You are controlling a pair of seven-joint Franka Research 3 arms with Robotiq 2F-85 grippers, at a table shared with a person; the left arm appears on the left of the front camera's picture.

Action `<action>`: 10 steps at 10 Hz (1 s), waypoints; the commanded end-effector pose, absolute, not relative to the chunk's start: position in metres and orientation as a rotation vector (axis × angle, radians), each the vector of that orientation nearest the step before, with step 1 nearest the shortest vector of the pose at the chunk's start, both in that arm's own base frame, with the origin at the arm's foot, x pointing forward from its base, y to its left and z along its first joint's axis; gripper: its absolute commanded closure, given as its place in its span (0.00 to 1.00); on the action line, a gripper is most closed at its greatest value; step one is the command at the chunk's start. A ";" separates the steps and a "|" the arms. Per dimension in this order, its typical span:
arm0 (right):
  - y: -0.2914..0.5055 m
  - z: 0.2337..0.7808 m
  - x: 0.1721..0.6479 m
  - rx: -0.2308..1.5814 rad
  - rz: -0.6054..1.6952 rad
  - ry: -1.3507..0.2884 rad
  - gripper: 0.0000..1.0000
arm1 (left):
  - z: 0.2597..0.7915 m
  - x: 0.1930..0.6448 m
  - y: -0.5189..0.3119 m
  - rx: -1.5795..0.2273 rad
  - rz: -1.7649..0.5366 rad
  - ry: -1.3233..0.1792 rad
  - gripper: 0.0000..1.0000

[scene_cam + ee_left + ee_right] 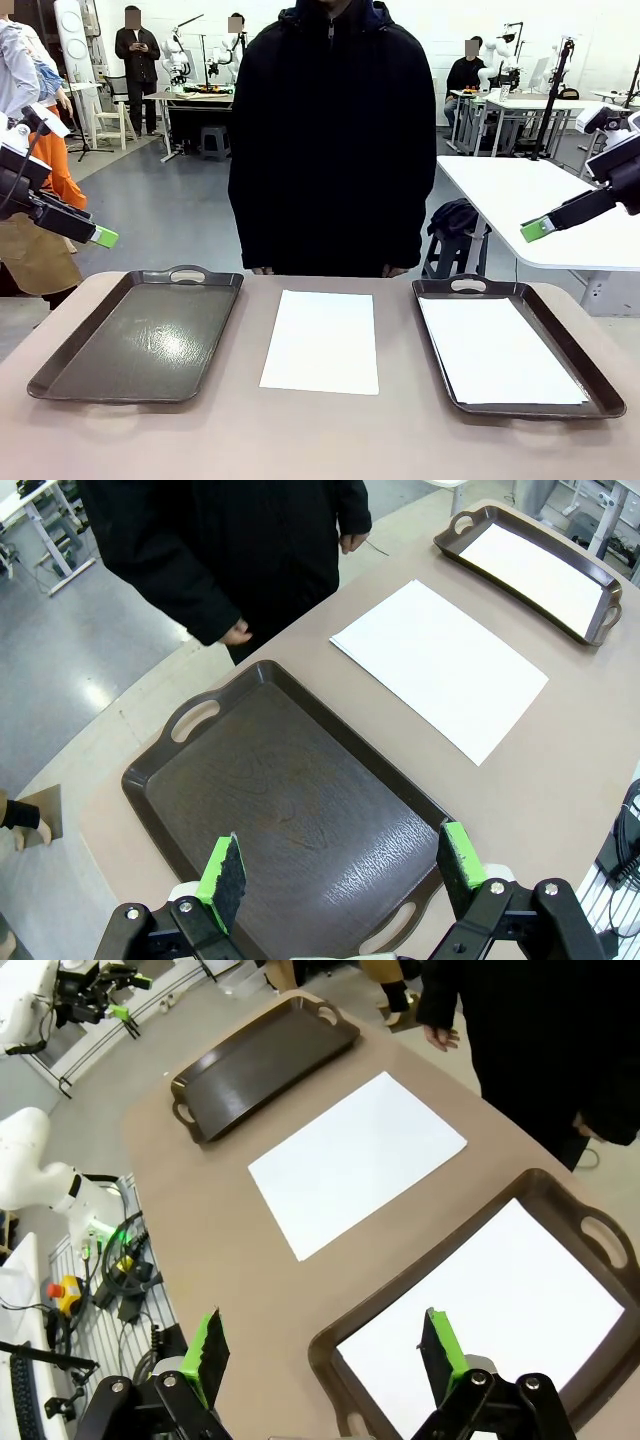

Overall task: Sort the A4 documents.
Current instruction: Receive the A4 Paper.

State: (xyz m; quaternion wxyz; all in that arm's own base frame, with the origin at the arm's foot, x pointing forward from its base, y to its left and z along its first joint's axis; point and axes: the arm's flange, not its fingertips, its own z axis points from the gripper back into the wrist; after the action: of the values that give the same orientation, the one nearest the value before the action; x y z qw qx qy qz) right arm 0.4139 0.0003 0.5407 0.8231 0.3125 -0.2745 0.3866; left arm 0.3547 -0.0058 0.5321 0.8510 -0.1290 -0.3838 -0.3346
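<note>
Currently: one sheet (320, 342) flat on table (320, 440) between left tray (60, 375) and right tray (600, 385); second sheet (500, 350) in right tray. Likely light, floppy, slippery (lies flush); pinch short edge near corner. Wide apart, holding nothing: left gripper (342, 865), right gripper (325, 1345).

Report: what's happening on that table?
Left gripper, right gripper open, empty. One sheet on table; second sheet in right tray; left tray bare. Nothing blocking.
</note>
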 end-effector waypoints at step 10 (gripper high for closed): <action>0.000 0.540 0.414 0.669 0.841 -0.591 0.00 | 0.531 0.355 -0.005 -0.277 -0.704 -0.810 0.00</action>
State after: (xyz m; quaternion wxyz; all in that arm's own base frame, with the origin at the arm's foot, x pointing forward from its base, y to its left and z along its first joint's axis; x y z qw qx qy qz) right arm 0.4138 0.0000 0.5407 0.8231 0.3124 -0.2746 0.3867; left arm 0.3547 -0.0058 0.5321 0.8510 -0.1290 -0.3838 -0.3346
